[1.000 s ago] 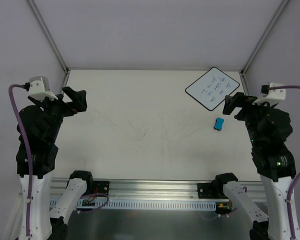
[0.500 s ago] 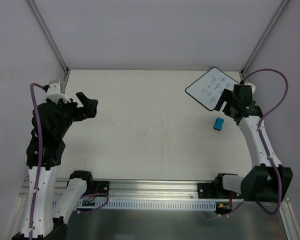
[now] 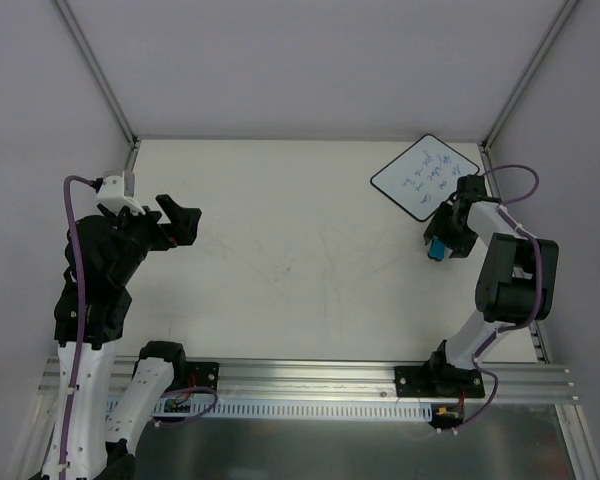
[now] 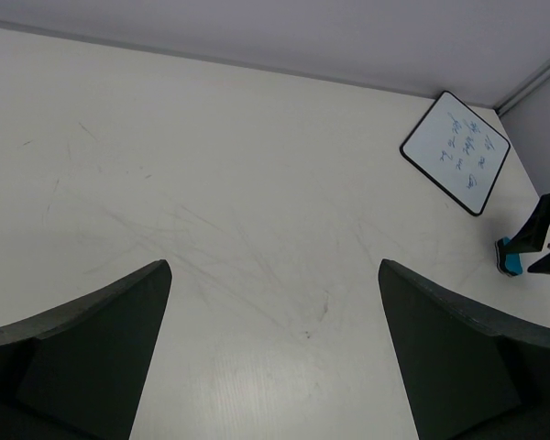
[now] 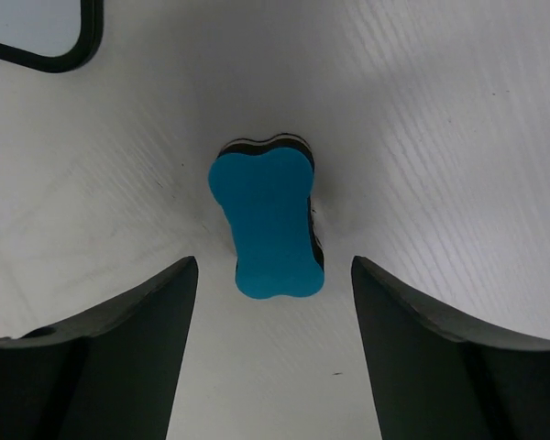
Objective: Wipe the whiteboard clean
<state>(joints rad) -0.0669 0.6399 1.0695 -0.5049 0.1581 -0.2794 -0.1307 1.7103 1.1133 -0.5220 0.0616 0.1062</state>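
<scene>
The whiteboard (image 3: 425, 177) lies tilted at the far right corner of the worktop (image 3: 280, 190), its blue writing not yet wiped. Just on the near side of it lies the blue eraser (image 5: 268, 229). The right claw (image 3: 438, 246) is down over the eraser with a jaw on either side and a gap each way, so nothing is gripped yet. For a good pick, the jaws should close across the block's narrow waist, centred and low. The eraser sits a little askew between them, so a small wrist turn would likely square the grip. The left claw (image 3: 183, 218) hangs wide and empty over the left side, well apart. Since a second ago the right arm has reached forward and dropped onto the eraser, its jaws somewhat narrower. The left arm has edged inward.
</scene>
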